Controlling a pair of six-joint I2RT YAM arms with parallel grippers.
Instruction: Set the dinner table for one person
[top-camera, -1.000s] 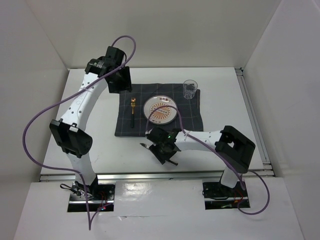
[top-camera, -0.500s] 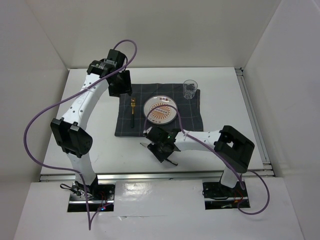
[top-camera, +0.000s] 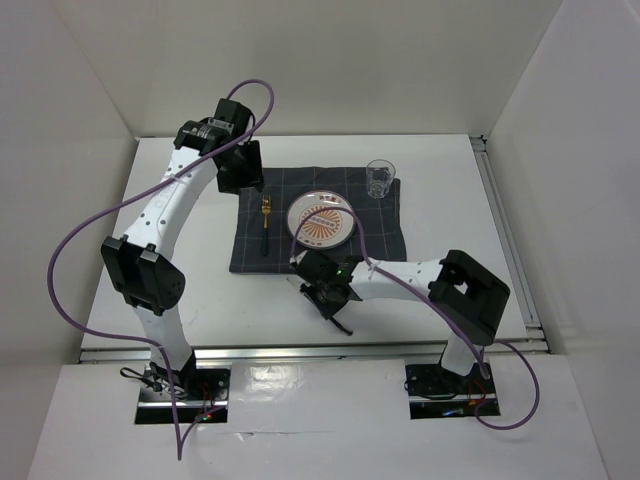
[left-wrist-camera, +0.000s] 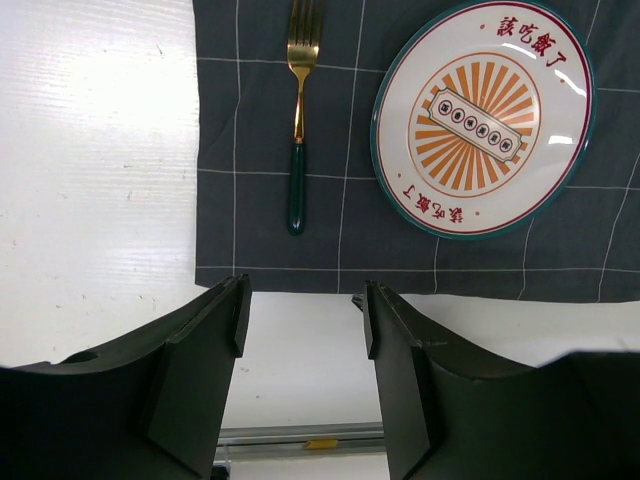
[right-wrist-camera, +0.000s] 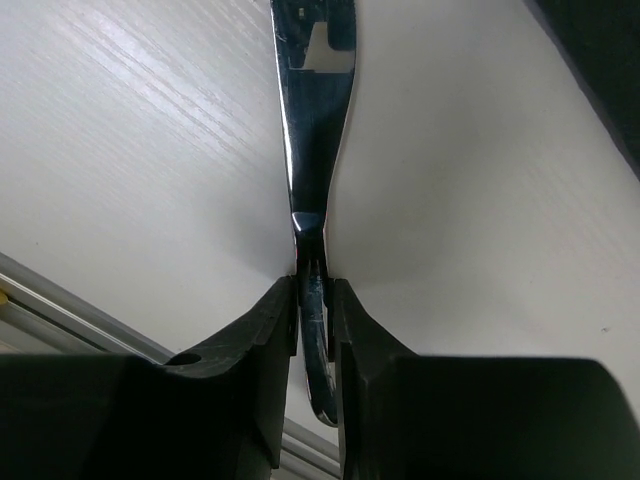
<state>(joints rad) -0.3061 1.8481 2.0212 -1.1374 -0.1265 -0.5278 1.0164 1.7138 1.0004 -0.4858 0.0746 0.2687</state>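
Robot lab test cell from what I see, no home: plain white walls (top-camera: 330, 70) boxing in the dinner table (top-camera: 450, 210), aluminium rail (right-wrist-camera: 40, 300) just behind my right gripper (right-wrist-camera: 313, 288), loose purple cables (top-camera: 50, 275), base plates (top-camera: 440, 385) bolted down for both arms.

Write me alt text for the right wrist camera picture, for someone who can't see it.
The right gripper, its two dark fingers closed, pinches the narrow neck of a shiny metal utensil, probably a knife, which points away from the camera over the white dinner table. A dark cloth edge shows at top right.
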